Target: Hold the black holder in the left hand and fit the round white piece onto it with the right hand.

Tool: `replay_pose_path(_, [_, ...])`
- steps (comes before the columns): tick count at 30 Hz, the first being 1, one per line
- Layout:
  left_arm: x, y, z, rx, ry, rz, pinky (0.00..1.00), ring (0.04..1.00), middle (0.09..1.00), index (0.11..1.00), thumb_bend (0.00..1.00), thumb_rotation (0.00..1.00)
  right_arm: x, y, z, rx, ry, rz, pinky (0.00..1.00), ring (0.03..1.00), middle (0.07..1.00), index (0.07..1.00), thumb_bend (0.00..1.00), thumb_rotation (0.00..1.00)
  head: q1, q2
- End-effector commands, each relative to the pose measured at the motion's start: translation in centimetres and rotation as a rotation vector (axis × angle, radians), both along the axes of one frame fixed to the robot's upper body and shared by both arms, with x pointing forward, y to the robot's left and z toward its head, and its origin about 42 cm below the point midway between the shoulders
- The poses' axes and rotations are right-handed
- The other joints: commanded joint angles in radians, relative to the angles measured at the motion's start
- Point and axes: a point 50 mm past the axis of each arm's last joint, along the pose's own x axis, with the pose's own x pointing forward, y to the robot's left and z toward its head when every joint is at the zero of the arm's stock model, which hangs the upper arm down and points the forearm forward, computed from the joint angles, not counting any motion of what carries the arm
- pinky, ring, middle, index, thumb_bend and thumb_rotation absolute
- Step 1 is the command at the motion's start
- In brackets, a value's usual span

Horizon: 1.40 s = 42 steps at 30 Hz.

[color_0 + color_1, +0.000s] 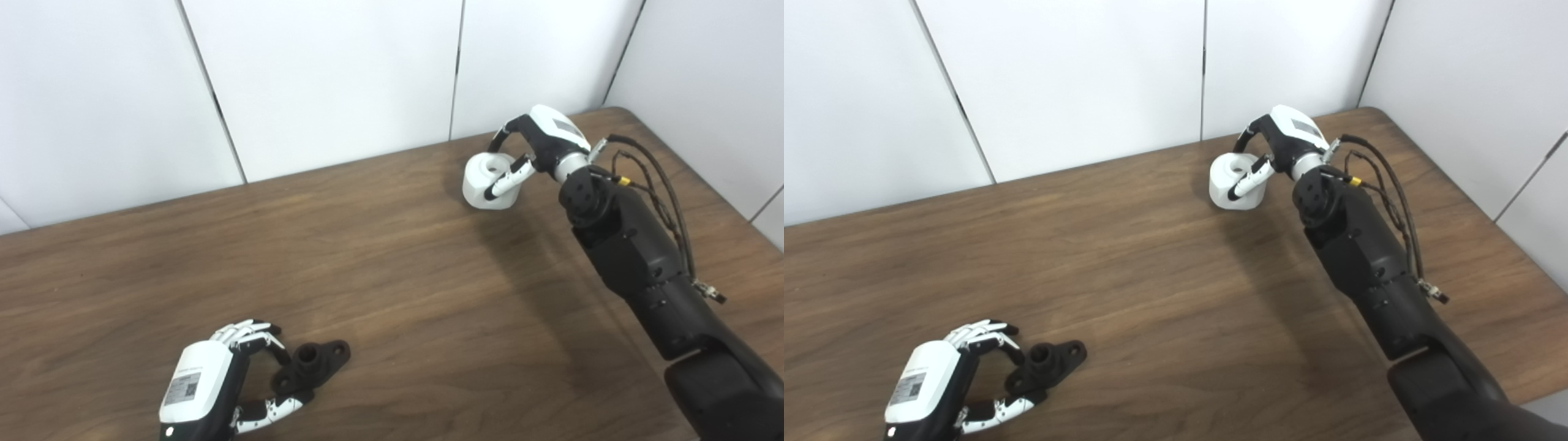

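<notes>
The black holder (313, 363), a flanged piece with a raised round boss, lies on the wooden table (392, 294) near its front left. My left hand (211, 383) is curled around the holder's left end, fingers (248, 334) touching it from behind and thumb (275, 408) from the front. The round white piece (487, 182), with a hole in its top, is at the far right of the table, standing upright. My right hand (539, 147) is wrapped on it, thumb across its front and fingers behind.
White wall panels (331, 79) stand just behind the table's far edge and along its right side. The right forearm (637, 257) with loose cables (661, 190) reaches over the right part of the table.
</notes>
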Motion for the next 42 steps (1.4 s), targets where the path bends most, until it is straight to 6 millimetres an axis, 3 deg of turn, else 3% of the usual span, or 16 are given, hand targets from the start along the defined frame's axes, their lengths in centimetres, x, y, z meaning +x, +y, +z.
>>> replay_pose_path(1, [0.1,0.8,0.0,0.014,-0.017,0.014,0.84,0.820,0.745,0.485,0.52,0.05,0.4,-0.5,2.7,-0.048,-0.101,0.024,0.90,0.888,0.789,0.485,0.52,0.13,-0.001,0.001])
replay_pose_path(17, [0.3,0.3,0.1,0.010,-0.023,0.014,0.84,0.820,0.739,0.486,0.52,0.05,-0.2,-0.6,2.6,-0.063,-0.095,0.056,0.90,0.885,0.787,0.484,0.52,0.13,0.025,0.004])
replay_pose_path(29, [0.4,-0.9,-0.2,-0.003,-0.023,0.009,0.83,0.814,0.742,0.485,0.52,0.05,-5.6,6.1,7.7,-0.140,-0.054,0.312,0.91,0.911,0.797,0.487,0.52,0.14,0.085,0.013])
replay_pose_path(38, [0.3,-2.0,0.0,-0.004,-0.020,0.009,0.84,0.821,0.750,0.486,0.52,0.05,-8.4,9.8,8.8,-0.085,-0.079,0.433,0.90,0.928,0.813,0.486,0.52,0.14,0.135,0.025])
replay_pose_path(42, [0.3,-2.7,0.1,-0.004,-0.009,0.016,0.84,0.822,0.754,0.486,0.52,0.05,-9.7,11.7,9.0,-0.046,-0.095,0.508,0.90,0.909,0.778,0.485,0.52,0.14,0.180,0.033])
